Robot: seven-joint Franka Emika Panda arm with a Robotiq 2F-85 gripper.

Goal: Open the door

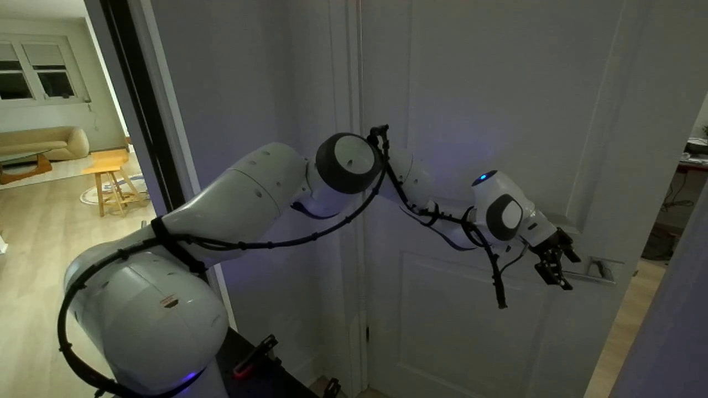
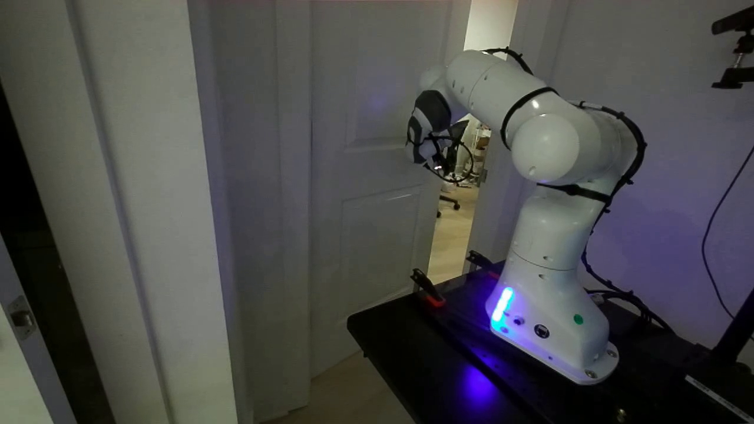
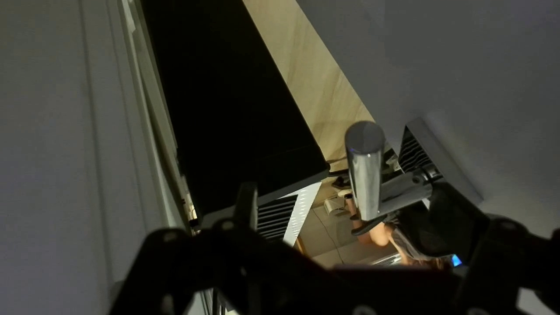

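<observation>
The tall white panelled door point(image 1: 487, 83) stands ajar, with a gap at its handle-side edge; it also shows in an exterior view point(image 2: 383, 235). Its silver lever handle point(image 1: 586, 276) is near that edge. My gripper point(image 1: 571, 272) is open beside the lever's free end. In the wrist view the handle point(image 3: 365, 179) appears between the spread fingers of the gripper point(image 3: 345, 194), nearer the right finger, which overlaps its neck; I cannot tell whether they touch. The square plate point(image 3: 437, 157) sits on the door surface point(image 3: 490, 65). In an exterior view point(image 2: 450, 156) the gripper is mostly obscured and the handle does not show.
The arm stands on a black table point(image 2: 412, 347) with clamps point(image 2: 427, 285) at its edge. A room lies beyond the gap. Through the gap, the wrist view shows a large black surface point(image 3: 236, 109) and part of a person point(image 3: 378, 236). A cable point(image 1: 495, 271) hangs from the wrist.
</observation>
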